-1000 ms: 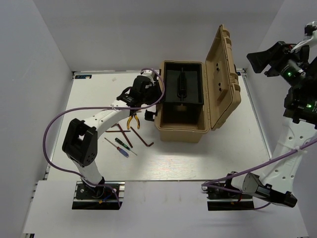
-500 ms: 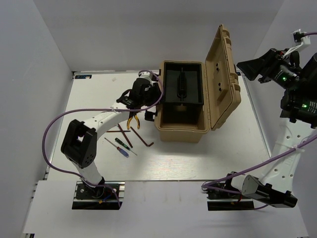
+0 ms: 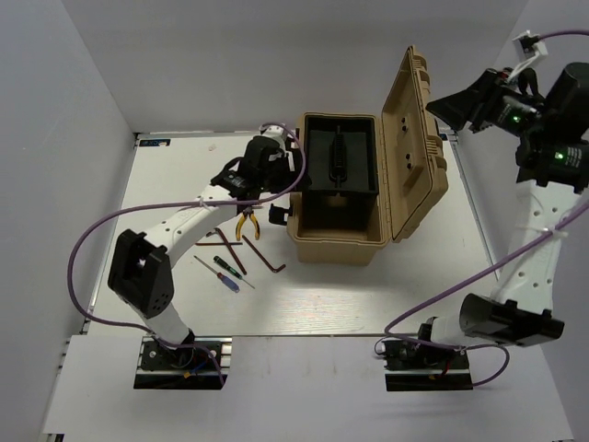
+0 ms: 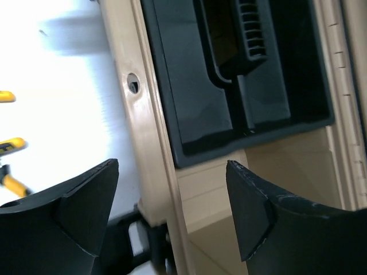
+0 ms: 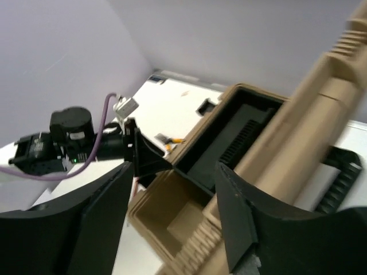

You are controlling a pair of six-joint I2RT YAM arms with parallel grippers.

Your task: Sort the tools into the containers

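left gripper (image 4: 172, 172) spread wide and empty over left rim of toolbox (image 3: 340, 235), black tray (image 3: 340, 166) just beyond, right gripper (image 5: 175, 172) open too, holding nothing, raised beside upright lid (image 3: 414, 138), pliers (image 3: 247, 221), hex keys (image 3: 262, 256), screwdrivers (image 3: 224, 265) on table (image 3: 368, 295) left of toolbox

No legible text, brand, number or sign in any view. Toolbox (image 3: 414, 157): any moulded marks on the lid and walls are too small to read. A small dark strip (image 3: 156, 143) on the far-left edge of the table (image 3: 368, 295) may be a label, but it is unreadable.
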